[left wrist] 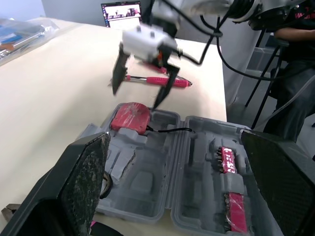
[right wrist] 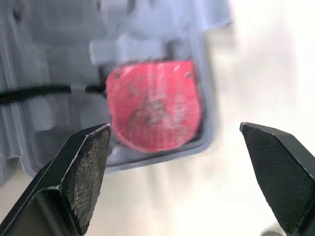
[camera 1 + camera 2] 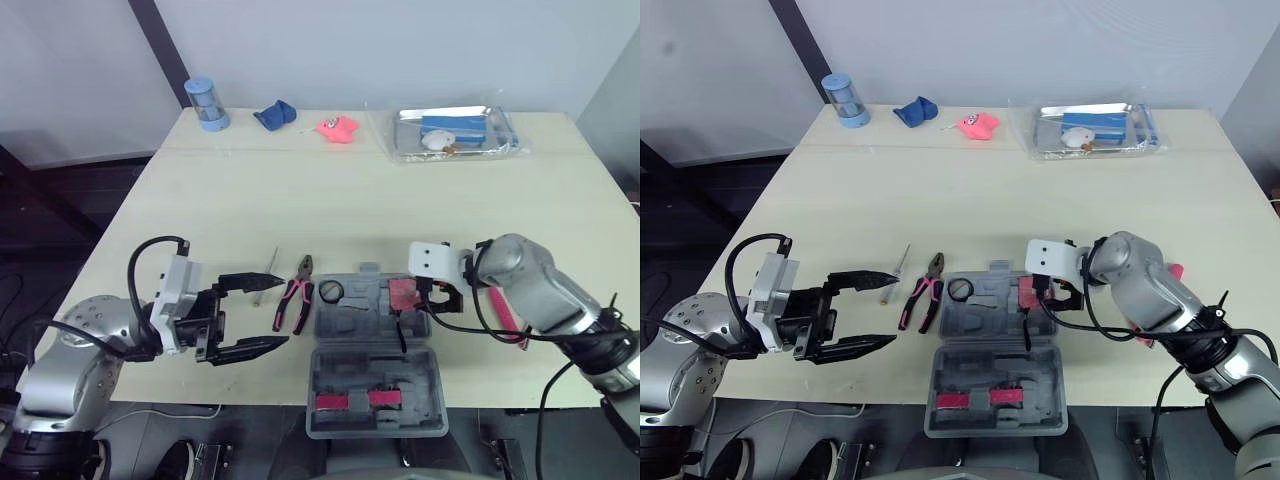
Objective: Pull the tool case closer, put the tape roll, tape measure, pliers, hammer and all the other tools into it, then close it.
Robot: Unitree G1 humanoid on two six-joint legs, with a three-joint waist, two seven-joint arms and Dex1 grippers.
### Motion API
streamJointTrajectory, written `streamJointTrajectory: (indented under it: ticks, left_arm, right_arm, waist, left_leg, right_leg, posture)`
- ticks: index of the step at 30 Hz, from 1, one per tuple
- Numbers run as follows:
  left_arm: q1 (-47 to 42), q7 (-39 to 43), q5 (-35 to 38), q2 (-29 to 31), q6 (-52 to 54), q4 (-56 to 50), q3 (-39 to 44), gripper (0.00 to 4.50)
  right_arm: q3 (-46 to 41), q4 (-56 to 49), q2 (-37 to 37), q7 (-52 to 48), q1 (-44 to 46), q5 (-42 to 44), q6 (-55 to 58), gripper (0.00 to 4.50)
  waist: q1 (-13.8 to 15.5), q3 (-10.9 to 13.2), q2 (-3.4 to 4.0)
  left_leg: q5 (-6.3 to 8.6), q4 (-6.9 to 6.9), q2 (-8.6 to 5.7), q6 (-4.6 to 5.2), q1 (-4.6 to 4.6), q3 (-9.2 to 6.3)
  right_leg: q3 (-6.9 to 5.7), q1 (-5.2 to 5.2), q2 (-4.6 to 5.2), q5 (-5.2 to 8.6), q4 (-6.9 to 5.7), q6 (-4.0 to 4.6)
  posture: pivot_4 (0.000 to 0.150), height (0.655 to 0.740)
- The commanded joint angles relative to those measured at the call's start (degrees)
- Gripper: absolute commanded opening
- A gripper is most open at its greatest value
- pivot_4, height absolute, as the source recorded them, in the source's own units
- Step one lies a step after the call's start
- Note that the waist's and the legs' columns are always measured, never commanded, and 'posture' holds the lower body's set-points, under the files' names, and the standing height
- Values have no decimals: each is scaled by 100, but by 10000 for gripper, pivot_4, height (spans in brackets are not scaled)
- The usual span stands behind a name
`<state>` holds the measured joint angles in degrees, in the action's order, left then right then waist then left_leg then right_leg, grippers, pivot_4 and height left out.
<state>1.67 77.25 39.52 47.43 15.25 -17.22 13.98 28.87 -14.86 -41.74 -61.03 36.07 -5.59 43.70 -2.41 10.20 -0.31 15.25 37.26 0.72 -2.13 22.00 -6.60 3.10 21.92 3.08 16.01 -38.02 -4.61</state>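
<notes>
The right gripper (image 3: 440,298) hangs with its black fingers spread wide just above the round red tape measure (image 2: 152,105). This lies in a far corner pocket of the open grey plastic tool case (image 3: 352,322) near the table's front edge. The left gripper (image 3: 281,314), fingers likewise apart, hovers well up beside the pink-handled pliers (image 3: 297,298), which lie on the table just left of the case.

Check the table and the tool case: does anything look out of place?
Two things. The tool case lies open with its lid jutting past the near edge of the table. The black strap of the tape measure trails across the case towards the hinge, where closing might pinch it.
</notes>
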Motion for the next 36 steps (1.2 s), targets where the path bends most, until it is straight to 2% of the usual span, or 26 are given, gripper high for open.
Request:
streamJointTrajectory:
  ticks: [1, 2, 5, 7, 11, 13, 18, 21, 22, 32, 36]
  left_arm:
    - [-26, 36, 3, -29, -132, -16, 53, 45000]
    - [-32, 43, 0, -33, -141, -7, 46, 45000]
    - [-66, 68, -13, -41, -178, 44, 17, 45000]
    - [-84, 76, -15, -46, -192, 64, 3, 45000]
    - [-129, 88, -24, -63, -220, 104, -43, 45000]
    - [-163, 92, -34, -70, -233, 131, -71, 45000]
    - [-201, 93, -40, -72, -254, 165, -95, 45000]
    - [-189, 81, -28, -70, -245, 145, -87, 45000]
    - [-185, 59, -8, -76, -224, 136, -75, 45000]
    - [-206, -20, 9, -75, -179, 88, -97, 45000]
    - [-271, -59, -3, -76, -162, 86, -124, 45000]
  right_arm:
    - [-721, -38, 69, 103, -361, 474, -353, 39085]
    - [-871, 4, 94, 118, -475, 592, -524, 37755]
    - [-1282, 240, 328, 257, -789, 911, -1045, 25279]
    - [-1522, 427, 528, 420, -943, 1081, -1274, 25279]
    - [-1890, 977, 1055, 236, -1305, 1632, -2472, 25279]
    - [-1893, 1332, 1204, 201, -1427, 1610, -3102, 25279]
    - [-1953, 2042, 1445, 89, -1457, 1744, -3678, 25279]
    - [-1980, 2282, 1494, 148, -1452, 1684, -3956, 17863]
    - [-1998, 2340, 1519, 157, -1454, 1695, -4045, 13060]
    - [-1965, 3181, 1602, 66, -1450, 1671, -4734, 13060]
    - [-1890, 3986, 1743, 86, -1364, 1539, -4873, 13060]
  waist:
    - [1, 0, 0]
    - [3, 0, 0]
    - [2, 0, 0]
    - [-13, 0, -1]
    - [-9, -1, -1]
    - [-9, 0, -1]
    - [-12, 0, -1]
    - [-12, 0, 0]
    - [-12, 0, 0]
    - [-11, 0, 0]
    - [-15, 0, 0]
  left_leg:
    - [0, 0, 0, 0, 0, 1]
    - [0, 0, 0, 0, 0, 1]
    - [0, 0, 0, 0, 0, 3]
    - [0, 0, 1, 0, -2, 2]
    - [0, -2, 1, 0, -2, 4]
    - [0, -3, 1, 0, -2, 4]
    - [0, -2, 0, 0, -3, 5]
    - [0, -3, 1, 0, -5, 4]
    - [0, -3, 1, 0, -5, 5]
    - [0, -3, 1, 0, -6, 6]
    - [0, -3, 1, 0, -10, 7]
  right_leg:
    - [1, 0, 0, 0, 0, 0]
    - [1, 0, 0, 0, 0, 0]
    - [1, -1, 1, 0, 0, 0]
    - [1, -2, 0, 0, -1, 0]
    - [3, -2, -1, 0, -2, 0]
    - [3, -2, -1, 0, 0, 0]
    - [4, -2, 0, 0, -2, 0]
    - [4, -2, -2, 0, -3, 0]
    - [5, -2, -2, 0, -3, 0]
    - [5, -2, -2, 0, -3, 0]
    - [7, -4, -2, 0, -5, 0]
  posture:
    - [1500, 7400]
    - [1500, 7400]
    - [1500, 7400]
    - [1500, 7400]
    - [1500, 7400]
    - [1500, 7400]
    - [1500, 7400]
    - [1500, 7400]
    - [1500, 7400]
    - [1500, 7400]
    - [1500, 7400]
